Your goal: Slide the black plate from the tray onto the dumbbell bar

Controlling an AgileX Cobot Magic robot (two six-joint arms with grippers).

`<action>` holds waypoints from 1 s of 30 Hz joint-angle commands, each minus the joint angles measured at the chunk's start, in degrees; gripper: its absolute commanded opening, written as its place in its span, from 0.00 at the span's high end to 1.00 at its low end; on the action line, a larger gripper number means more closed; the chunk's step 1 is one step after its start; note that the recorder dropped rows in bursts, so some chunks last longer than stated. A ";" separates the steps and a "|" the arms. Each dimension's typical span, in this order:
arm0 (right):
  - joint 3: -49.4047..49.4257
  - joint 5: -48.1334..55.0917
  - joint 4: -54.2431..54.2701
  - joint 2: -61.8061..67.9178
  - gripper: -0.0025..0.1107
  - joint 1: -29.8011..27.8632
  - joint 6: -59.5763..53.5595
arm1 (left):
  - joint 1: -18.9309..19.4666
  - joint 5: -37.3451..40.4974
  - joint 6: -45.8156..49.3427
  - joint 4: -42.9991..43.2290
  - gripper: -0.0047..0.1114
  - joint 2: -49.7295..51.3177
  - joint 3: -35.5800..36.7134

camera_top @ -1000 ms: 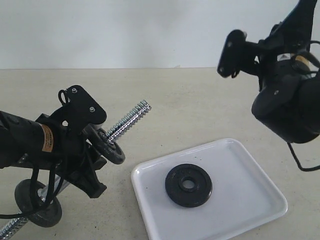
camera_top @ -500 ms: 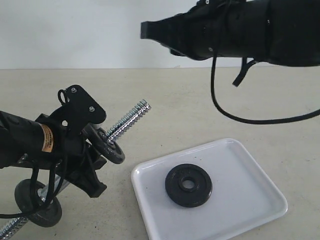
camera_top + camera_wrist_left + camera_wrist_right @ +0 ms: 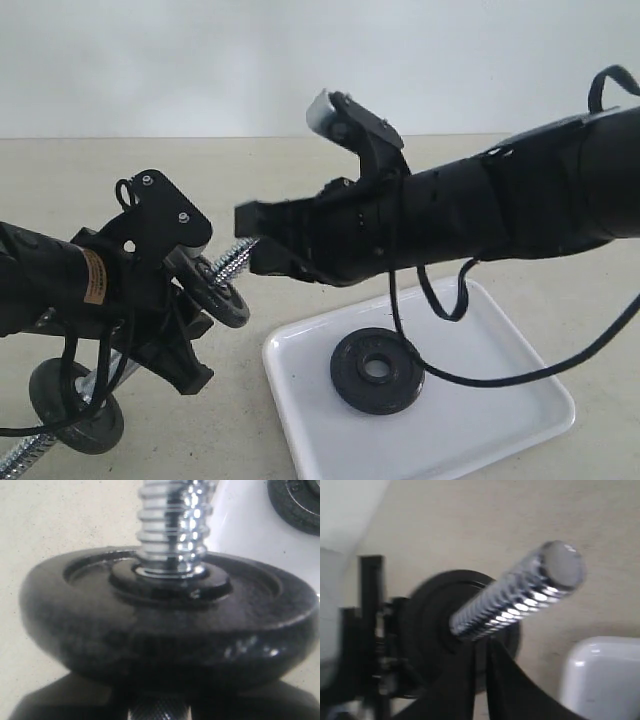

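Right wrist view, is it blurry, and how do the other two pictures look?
Right wrist view: yes, smeared throughout, with white glints on the chrome threaded dumbbell bar. Left wrist view: the bar's threads glare; the round black cast-iron disc on it looks soft at its near edge. Exterior view: sharp, evenly lit, faint sheen on the white glossy tray.

My left arm (image 3: 50, 285) comes in low from the left, close over the tabletop (image 3: 90, 170). The left tool (image 3: 190, 300) at its end is clamped on the middle of the dumbbell bar (image 3: 235, 258), one finger above and one below. My right arm (image 3: 520, 205) stretches in from the right, nearly level and well clear of the tabletop. The right tool (image 3: 250, 240) points left, past the middle, ending just beside my left tool. Its fingers (image 3: 457, 685) are drawn almost together, only a thin slit between them, tips in front of the bar's threaded end, hiding it.
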 commanded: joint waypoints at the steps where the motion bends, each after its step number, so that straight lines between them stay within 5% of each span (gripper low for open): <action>1: 0.81 -12.48 -19.36 -0.76 0.98 -0.03 -2.50 | -0.31 -7.70 -3.12 -1.47 0.92 -2.85 -1.06; 11: 0.81 -15.82 -73.71 -0.87 0.98 -0.03 -8.62 | -0.31 -10.00 -3.12 -1.47 0.92 -2.85 -1.06; 19: 0.81 -11.30 -75.95 -0.87 0.93 -3.67 25.19 | -0.31 -10.36 -3.61 -1.47 0.92 -2.85 -1.06; 22: 0.81 -7.73 -76.09 -0.87 0.81 -4.58 32.56 | -0.31 -10.36 -4.73 -1.47 0.92 -2.85 -1.06; 28: 0.81 -6.29 -75.88 -0.87 0.29 -4.60 45.79 | -0.31 -10.36 -4.73 -1.47 0.92 -2.85 -1.06; 30: 0.81 -5.22 -75.88 -0.87 0.23 -4.60 49.55 | -0.31 -10.36 -4.73 -1.47 0.92 -2.85 -1.06</action>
